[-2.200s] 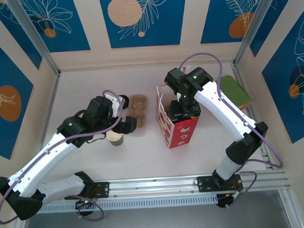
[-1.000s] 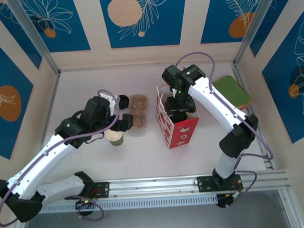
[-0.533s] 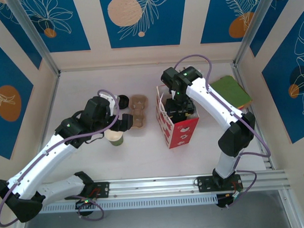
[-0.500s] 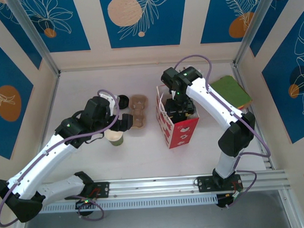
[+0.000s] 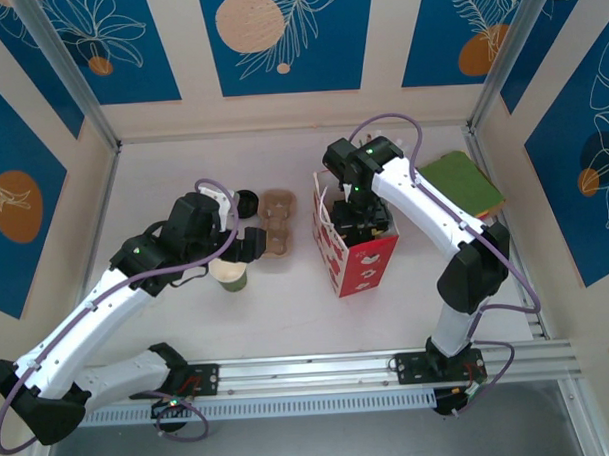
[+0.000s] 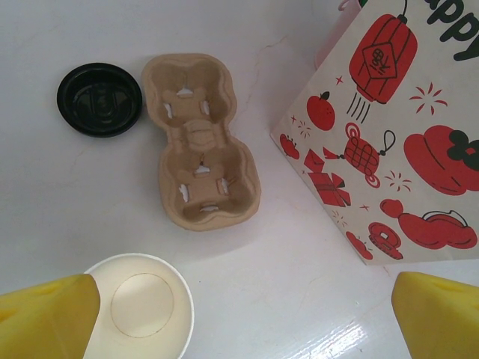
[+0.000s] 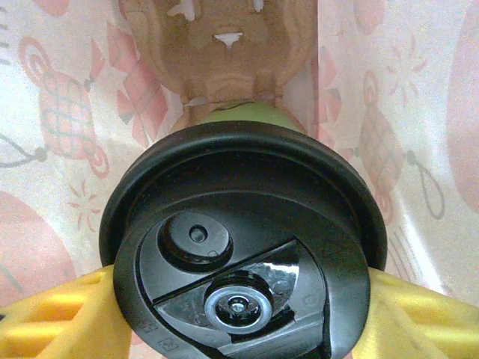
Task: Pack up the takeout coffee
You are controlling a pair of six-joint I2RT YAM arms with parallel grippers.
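Observation:
The takeout coffee [image 7: 243,247], a green cup under a round black lid, hangs inside the red-and-white bag [image 5: 364,266]. My right gripper [image 7: 243,318] is shut on it, a yellow finger [image 7: 60,318] pressed against each side just below the lid. From above, the right gripper [image 5: 356,221] reaches down into the bag's open top. A cardboard carrier [image 7: 221,45] lies at the bottom of the bag under the cup. My left gripper [image 5: 247,245] hovers open left of the bag [image 6: 389,134], nothing between its fingers [image 6: 45,318].
A lidless green cup [image 5: 230,276] with a cream inside [image 6: 142,307] stands under the left gripper. A loose black lid [image 6: 99,99] and a second cardboard carrier [image 6: 200,142] lie beyond it. A green flat object [image 5: 468,180] rests at the right wall.
My right gripper has sunk a little deeper into the bag with the coffee. The left arm has held still over the last second.

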